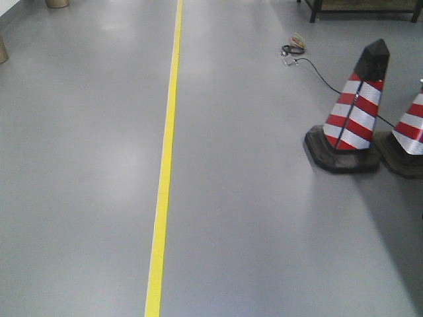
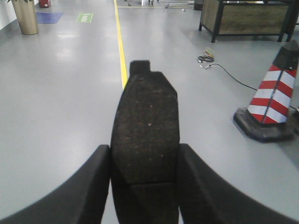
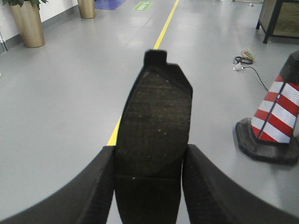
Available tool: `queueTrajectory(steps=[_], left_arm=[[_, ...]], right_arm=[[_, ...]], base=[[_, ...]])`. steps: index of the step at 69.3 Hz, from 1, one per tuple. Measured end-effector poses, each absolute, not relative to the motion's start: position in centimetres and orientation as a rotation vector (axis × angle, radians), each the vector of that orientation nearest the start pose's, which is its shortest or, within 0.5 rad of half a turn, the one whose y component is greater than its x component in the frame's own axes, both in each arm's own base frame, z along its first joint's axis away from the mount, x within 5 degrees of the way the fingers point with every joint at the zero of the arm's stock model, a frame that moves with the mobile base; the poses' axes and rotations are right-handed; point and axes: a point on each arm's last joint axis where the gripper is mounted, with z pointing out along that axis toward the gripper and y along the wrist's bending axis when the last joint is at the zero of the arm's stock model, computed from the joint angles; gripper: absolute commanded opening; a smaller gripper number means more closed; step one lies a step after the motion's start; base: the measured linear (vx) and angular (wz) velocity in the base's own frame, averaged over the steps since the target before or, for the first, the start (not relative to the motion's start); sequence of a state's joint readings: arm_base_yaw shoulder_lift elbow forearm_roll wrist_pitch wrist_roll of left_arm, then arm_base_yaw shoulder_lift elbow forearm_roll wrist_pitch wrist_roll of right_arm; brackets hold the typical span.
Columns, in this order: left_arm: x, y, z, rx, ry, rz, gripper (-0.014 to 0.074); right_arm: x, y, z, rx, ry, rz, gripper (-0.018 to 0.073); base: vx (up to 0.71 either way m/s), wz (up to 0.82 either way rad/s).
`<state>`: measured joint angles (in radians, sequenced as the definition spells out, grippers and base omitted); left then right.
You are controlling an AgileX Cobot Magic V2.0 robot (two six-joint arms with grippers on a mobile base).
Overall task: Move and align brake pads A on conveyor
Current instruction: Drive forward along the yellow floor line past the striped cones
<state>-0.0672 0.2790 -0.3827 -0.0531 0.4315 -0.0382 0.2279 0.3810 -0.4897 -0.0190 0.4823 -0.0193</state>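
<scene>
- Pinching from both sides, the left jaws are closed on the left-held brake pad (image 2: pixel 145 130), a flat, dark-grey, arc-shaped piece with a gritty face. The black jaws press against its two long edges at the end nearest the camera.
- This pad points away from the wrist camera, with a small square tab at its far end and a thin groove crossing it between the jaws.
- The right jaws grip the right-held brake pad (image 3: pixel 154 126) in the same way. It is a matching dark-grey curved pad, tab at the far tip, with its groove also lying between the jaws.
- Both pads are held in the air above the smooth, glossy grey floor (image 1: pixel 79 165).
- A narrow yellow painted line (image 1: pixel 165 165) runs along the floor and passes behind each pad in the wrist views.
- A red-and-white striped traffic cone (image 1: pixel 353 109) with a black tip and black base stands on the floor to the right of the line. A second striped cone (image 1: pixel 411 129) sits just beside it at the frame edge.
- A thin black cable (image 1: pixel 324 76) trails across the floor from behind the first cone to a small coil farther back.
- A tall brass-coloured planter (image 3: pixel 28 25) stands by the wall at far left, and a black-framed wooden unit (image 2: pixel 243 18) stands beyond the cones.
</scene>
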Motion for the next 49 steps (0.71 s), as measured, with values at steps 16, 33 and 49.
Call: queueTrajectory(steps=[16,33,49], left_arm=[[6.92,-0.67,28.54,-0.002,1.813,-0.129,-0.0006],[6.92,-0.67,28.54,-0.002,1.813,-0.129,-0.0006],[6.92,-0.67,28.54,-0.002,1.813,-0.129,-0.0006]], right_arm=[[7.92,1.76,30.84,-0.239,1.844,0.125,-0.0005],[7.92,1.76,30.84,-0.239,1.844,0.125,-0.0005],[7.92,1.76,30.84,-0.239,1.844,0.125,-0.0005]], base=[[0.65,0.11],[0.61,0.07],[0.57,0.02]])
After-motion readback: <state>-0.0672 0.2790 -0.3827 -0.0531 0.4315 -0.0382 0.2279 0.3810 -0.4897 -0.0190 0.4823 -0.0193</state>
